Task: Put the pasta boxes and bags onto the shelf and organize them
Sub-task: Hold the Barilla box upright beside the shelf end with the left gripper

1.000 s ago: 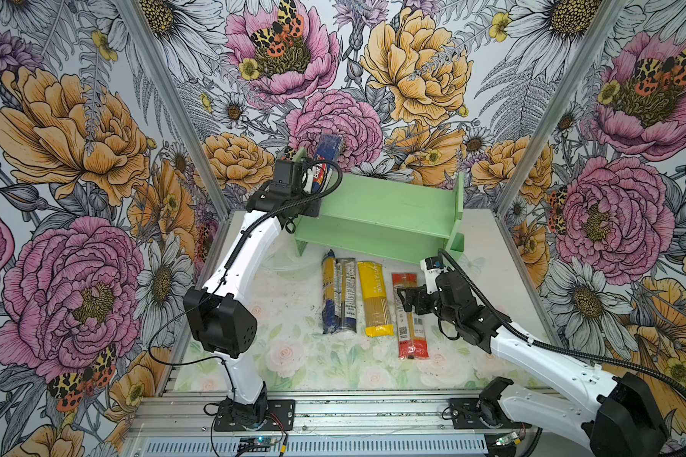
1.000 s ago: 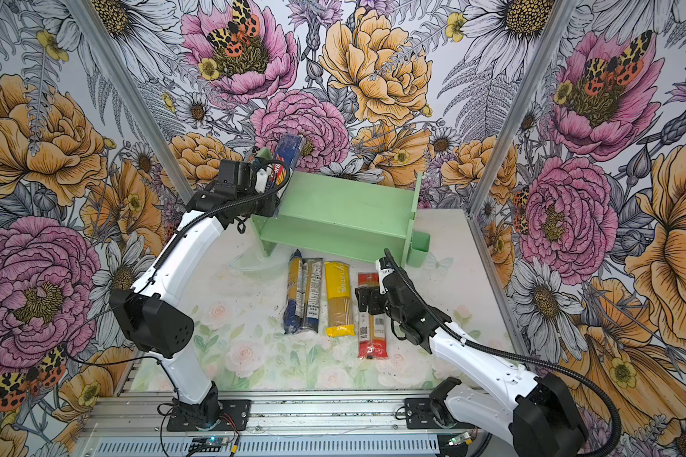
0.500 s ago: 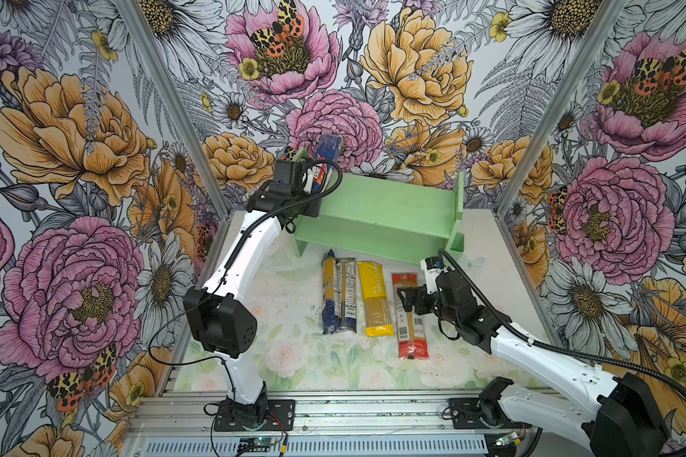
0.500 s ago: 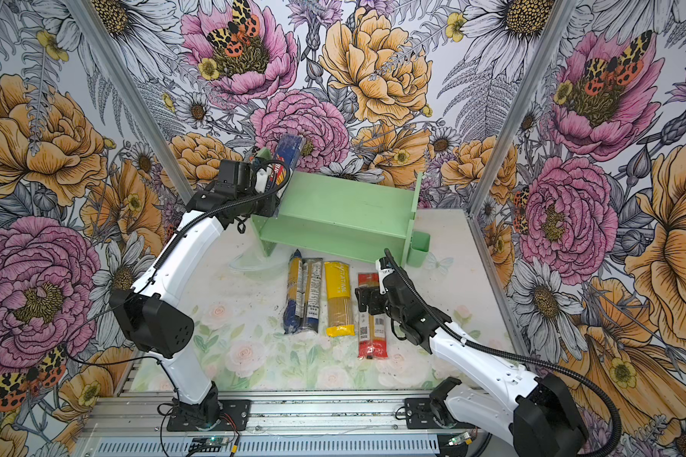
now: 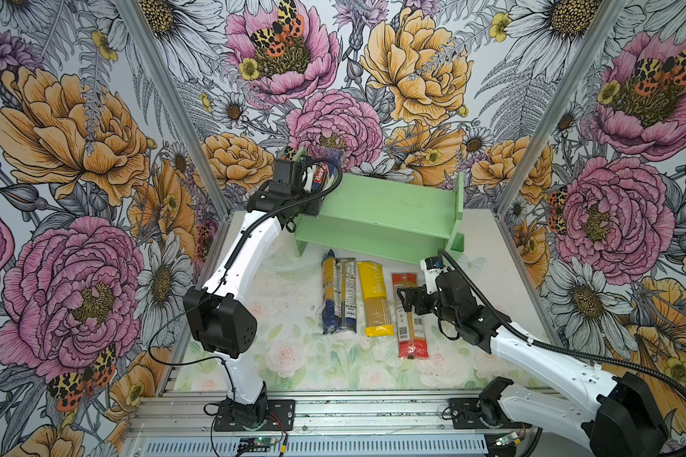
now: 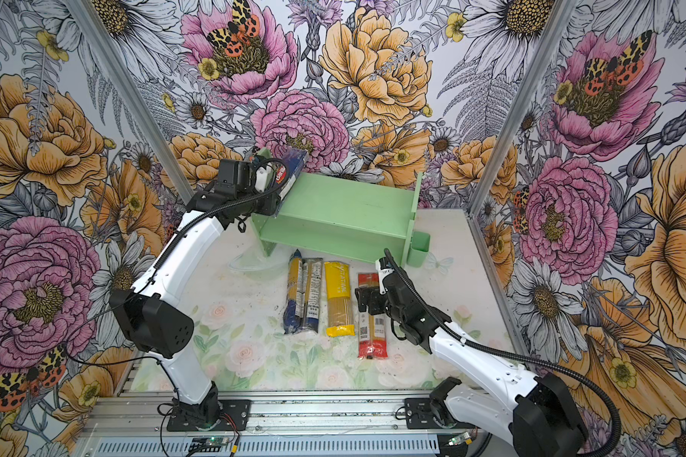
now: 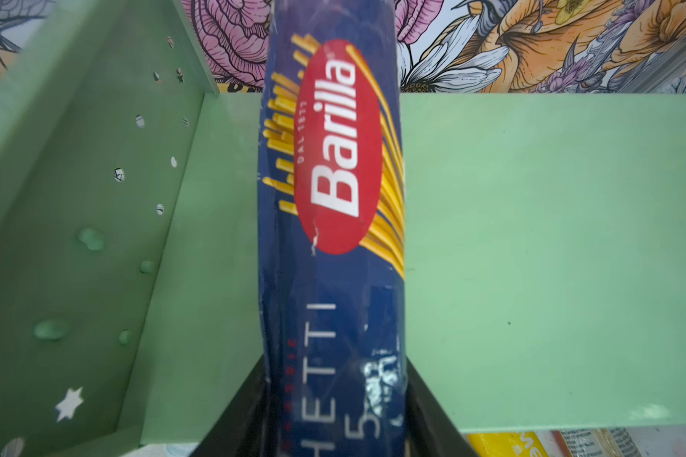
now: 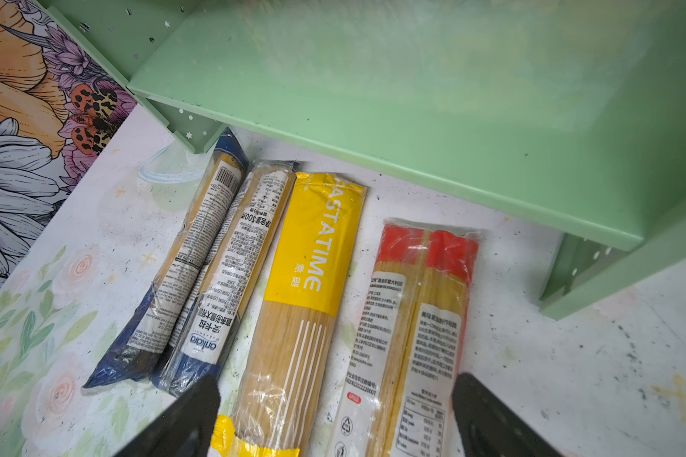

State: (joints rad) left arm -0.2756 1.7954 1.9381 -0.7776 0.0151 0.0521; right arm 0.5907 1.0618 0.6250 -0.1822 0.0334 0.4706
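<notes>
The dark blue Barilla box (image 5: 325,174) (image 7: 333,198) is tilted up at the left end of the mint-green shelf's (image 5: 389,201) (image 7: 531,237) top tier, next to the peg-holed side panel. My left gripper (image 7: 335,372) is opening around its near end, a black finger on each side. On the table in front of the shelf lie two clear navy-ended bags (image 8: 191,253) (image 8: 234,269), a yellow bag (image 8: 309,277) and a red-ended clear bag (image 8: 416,308), side by side. My right gripper (image 8: 335,382) (image 5: 406,302) hovers open over the yellow and red-ended bags, holding nothing.
A small green bin (image 6: 418,249) hangs on the shelf's right side panel. Flowered walls close in the table on three sides, close behind the shelf. A metal rail (image 5: 333,411) with both arm bases runs along the front edge.
</notes>
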